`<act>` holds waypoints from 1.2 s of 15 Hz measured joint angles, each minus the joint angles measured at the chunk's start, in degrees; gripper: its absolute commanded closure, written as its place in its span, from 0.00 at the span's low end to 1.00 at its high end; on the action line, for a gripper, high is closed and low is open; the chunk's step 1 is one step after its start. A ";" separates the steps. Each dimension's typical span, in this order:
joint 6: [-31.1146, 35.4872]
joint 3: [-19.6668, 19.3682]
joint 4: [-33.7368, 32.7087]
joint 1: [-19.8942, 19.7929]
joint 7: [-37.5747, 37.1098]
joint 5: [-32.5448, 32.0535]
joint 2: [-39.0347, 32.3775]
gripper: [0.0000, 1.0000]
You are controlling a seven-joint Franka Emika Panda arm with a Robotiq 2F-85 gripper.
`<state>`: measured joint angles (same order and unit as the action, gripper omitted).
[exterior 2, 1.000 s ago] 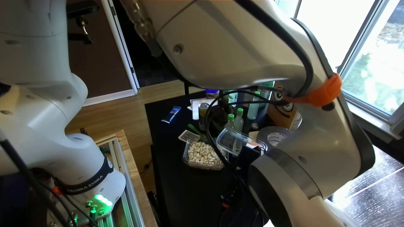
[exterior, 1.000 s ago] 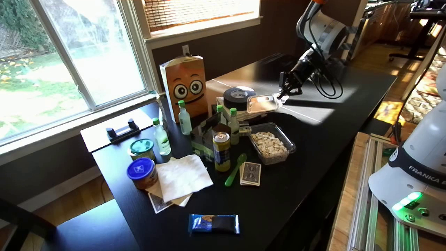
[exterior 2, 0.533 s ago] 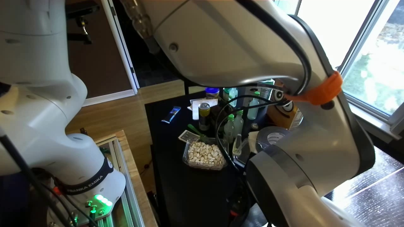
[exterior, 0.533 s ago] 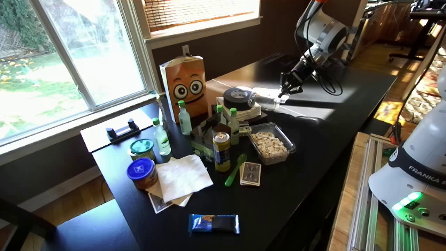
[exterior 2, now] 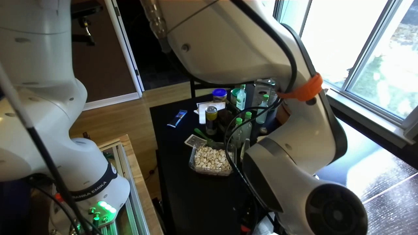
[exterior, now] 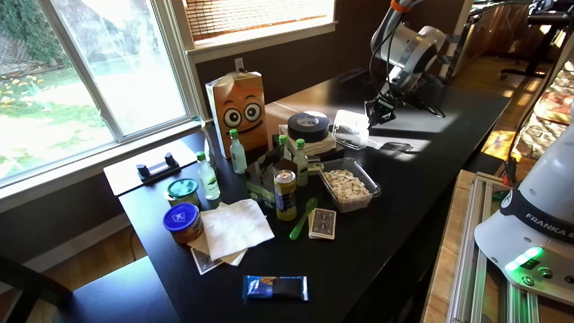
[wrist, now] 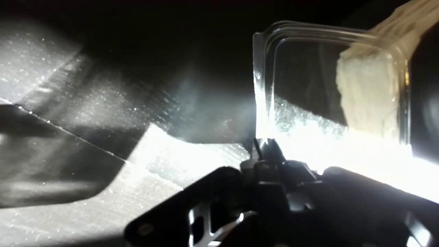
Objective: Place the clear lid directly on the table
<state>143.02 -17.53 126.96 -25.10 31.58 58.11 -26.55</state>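
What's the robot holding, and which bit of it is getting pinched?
The tool holds the clear lid by its rim. Bright glare in the wrist view hides whether that spot is right at a corner.

- Hand (wrist: 264,144): black, with silver-white glints.
- Clear lid (wrist: 308,68): colourless and see-through, streaked white by glare.
- Surface (exterior: 399,188): black, with bright white patches of sunlight.
- Carton (exterior: 236,104): orange, bearing a cartoon face with white, black-centred eyes.
- Bottles (exterior: 208,179): pale and translucent; caps bright green.
- Blue-capped jar (exterior: 183,223): pale emblem on top, brown body.
- Green-capped jar (exterior: 183,190): teal-green top.
- Can (exterior: 285,197): yellow and dark blue, silver top.
- Spoon (exterior: 301,221): plain green.
- Card deck (exterior: 322,223): dark patterned back, pale border.
- Wrapped bar (exterior: 276,288): blue and black, small tan picture.
- Tape roll (exterior: 307,133): black; white label printed dark.
- Arm (exterior 2: 241,49): white; orange strap (exterior 2: 308,89), green lights (exterior: 523,259).
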 measured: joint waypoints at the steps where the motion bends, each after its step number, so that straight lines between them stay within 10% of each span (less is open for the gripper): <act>1: 3.62 0.30 0.82 0.87 -0.08 -0.09 -0.03 1.00; 8: 20.45 0.68 4.79 5.47 -3.12 -0.47 -0.49 0.99; 9: 21.84 0.38 5.17 6.21 -3.59 -0.49 -0.64 0.74; 18: 28.73 -0.92 8.40 11.34 -3.38 -0.46 1.95 0.18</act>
<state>171.75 -18.45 135.36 -13.75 28.20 57.65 -24.60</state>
